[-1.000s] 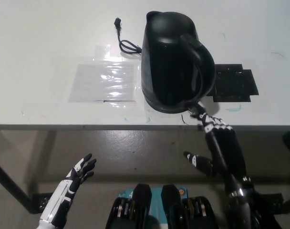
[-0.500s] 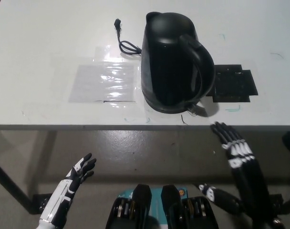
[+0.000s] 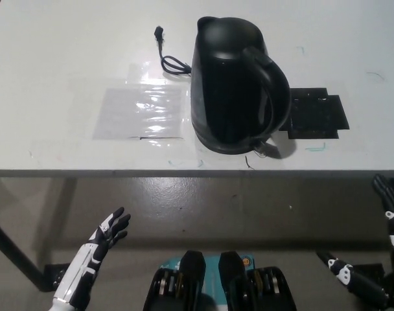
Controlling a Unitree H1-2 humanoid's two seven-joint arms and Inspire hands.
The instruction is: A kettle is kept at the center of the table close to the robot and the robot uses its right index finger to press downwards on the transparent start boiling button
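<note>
The black right hand [image 3: 385, 259] sits at the lower right edge of the head view, in front of the table's edge and well apart from the kettle; its fingers are spread and it holds nothing, so I judge it is not engaged with the button at this moment. The white left hand [image 3: 105, 236] rests at the lower left, also in front of the table, open and empty, simply out of the way. One black electric kettle [image 3: 232, 84] stands upright near the front middle of the white table [image 3: 54, 39], close to the robot's side, handle turned toward the right hand, which suits a press from that side. The transparent start button [image 3: 267, 148] seems to be the small clear tab at the foot of the handle, though it is too small to read its position. One black cord [image 3: 170, 58] runs from behind the kettle, its plug lying loose on the table. One clear plastic sheet [image 3: 140, 111] lies flat just left of the kettle, and one black rectangular pad [image 3: 317, 116] lies just to its right.
</note>
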